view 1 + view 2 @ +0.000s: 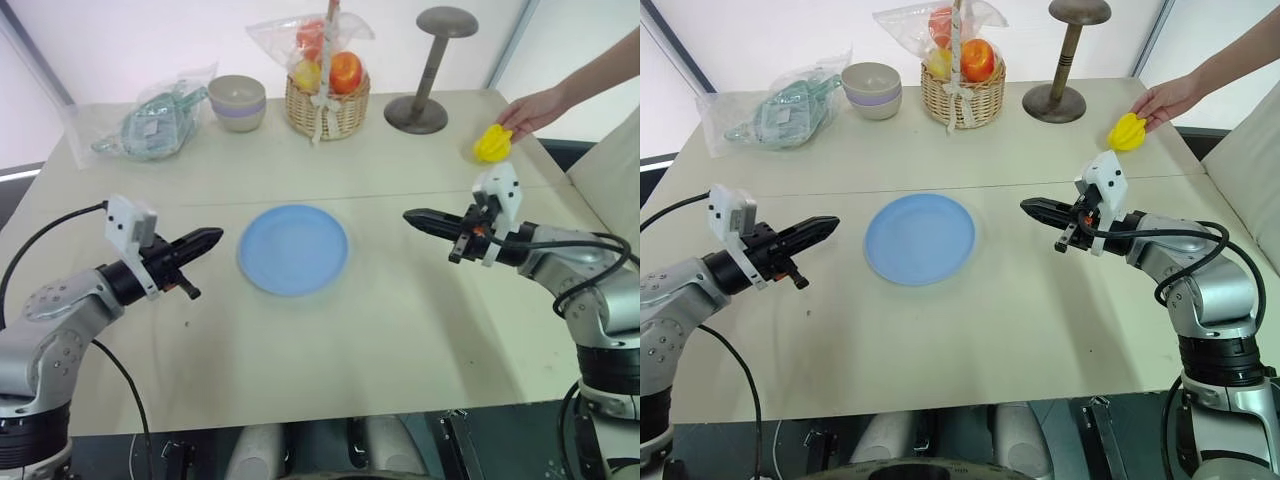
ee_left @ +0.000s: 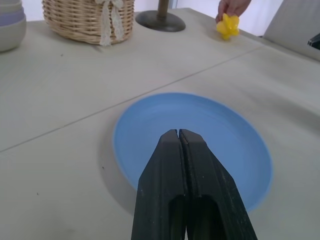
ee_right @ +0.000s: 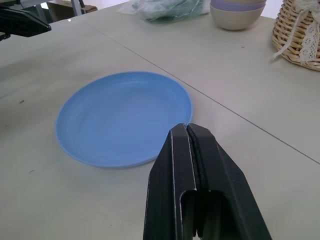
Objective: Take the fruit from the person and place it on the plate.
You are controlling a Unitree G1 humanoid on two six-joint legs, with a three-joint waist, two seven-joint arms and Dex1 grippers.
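Fruit (image 1: 492,143) under person's hand (image 1: 532,110) near desk's far right corner; plate (image 1: 293,249) mid-desk, bare. Both jaws pressed shut, holding nothing.

L gripper (image 1: 212,238) closed, R gripper (image 1: 415,217) closed

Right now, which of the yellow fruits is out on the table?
The ridged starfruit by the person's hand; the smooth yellow one sits bagged in the wicker basket.

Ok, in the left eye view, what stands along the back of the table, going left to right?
Plastic bag → bowl → basket → stand → fruit, with the person's hand on it.
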